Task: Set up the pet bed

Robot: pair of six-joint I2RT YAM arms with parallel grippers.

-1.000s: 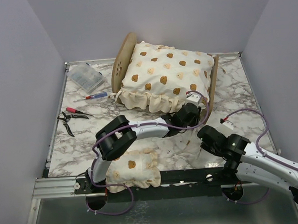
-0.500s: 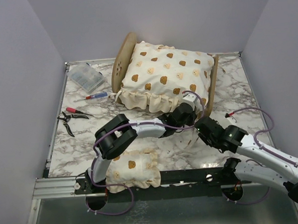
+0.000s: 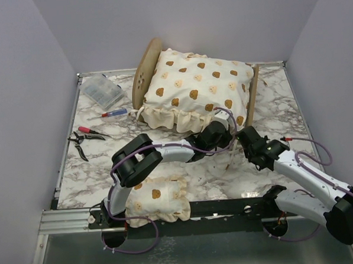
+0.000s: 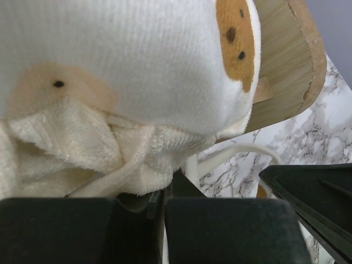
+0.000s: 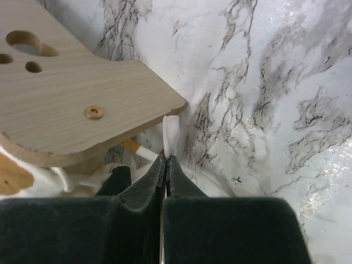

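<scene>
- Back-centre on the marble table [image 3: 95, 166] sits the pet bed [image 3: 145, 71], rounded headboard to the left, footboard [image 3: 253, 95] to the right.
- Filling that frame, and then some: the big bear-print cushion [image 3: 195, 86], puffed up high, its ruffle spilling over the near side.
- Left gripper [image 4: 159, 195] is tucked right under that ruffle at the cushion's near right corner. Jaws are closed flat together, with a cream cord [image 4: 129, 168] trailing down to the tips; whether it is actually pinched, I cannot tell.
- Right gripper [image 5: 166, 159] is just off the footboard's near corner, jaws closed, and a thin white strip [image 5: 171, 132] pokes up out of the tips.
- The two grippers are close beside each other.
- Back-left corner: a clear compartment box [image 3: 101, 90], lid shut, contents too small to make out.
- Beside it on the marble, a red-and-blue screwdriver [image 3: 113, 113] and black-handled pliers [image 3: 82, 137].
- Down front by the left arm's base, the small bear-print pillow [image 3: 159, 198] lies at the table's near edge, well apart from the bed.
</scene>
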